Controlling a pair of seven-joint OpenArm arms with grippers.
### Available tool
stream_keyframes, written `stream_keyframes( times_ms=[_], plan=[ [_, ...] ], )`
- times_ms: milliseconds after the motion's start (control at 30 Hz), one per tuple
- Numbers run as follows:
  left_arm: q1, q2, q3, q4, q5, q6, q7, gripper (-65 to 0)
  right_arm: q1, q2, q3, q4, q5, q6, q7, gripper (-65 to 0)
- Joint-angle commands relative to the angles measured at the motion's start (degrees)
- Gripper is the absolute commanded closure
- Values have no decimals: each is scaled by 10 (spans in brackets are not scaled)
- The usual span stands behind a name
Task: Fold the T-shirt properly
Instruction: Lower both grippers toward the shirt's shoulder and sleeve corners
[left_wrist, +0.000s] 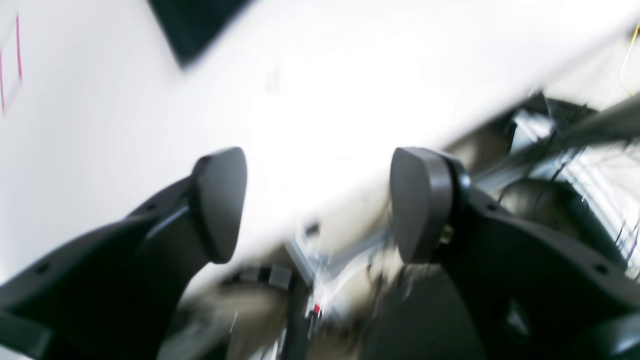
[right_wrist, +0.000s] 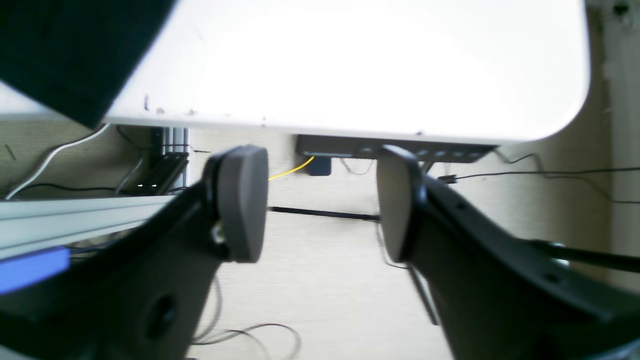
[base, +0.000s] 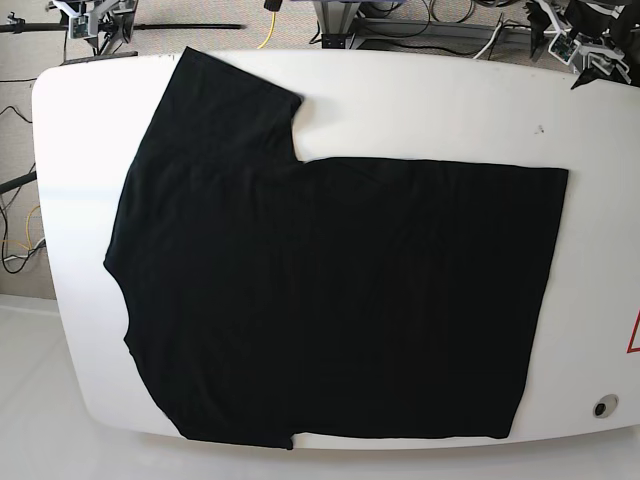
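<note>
The black T-shirt lies spread flat on the white table, one sleeve pointing to the far left corner and its hem along the right. My left gripper is open and holds nothing. It hangs over the table's edge, and a corner of the T-shirt shows far ahead of it. Beyond the table's rim my right gripper is open too, with only floor between its pads. A dark part of the T-shirt fills that view's upper left. Both arms sit off the far corners, clear of the cloth.
A red mark and a small round fitting are on the table's right edge. Cables and metal frames lie on the floor around the table. Bare white table surface borders the shirt at the back and right.
</note>
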Motion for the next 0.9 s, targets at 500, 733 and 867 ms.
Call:
stream_keyframes(
  times_ms=[500, 733, 867],
  plan=[
    [-1, -8, -30, 47, 45, 5, -1, -447, 34, 32, -49, 69, -183, 25, -5, -323],
    [-12, -20, 36, 40, -14, 5, 27, -444, 53, 18, -76, 73, -116, 18, -9, -325],
    [-20, -29, 67, 35, -45, 5, 36, -443, 58, 12, -91, 74, -92, 15, -9, -324]
  ],
)
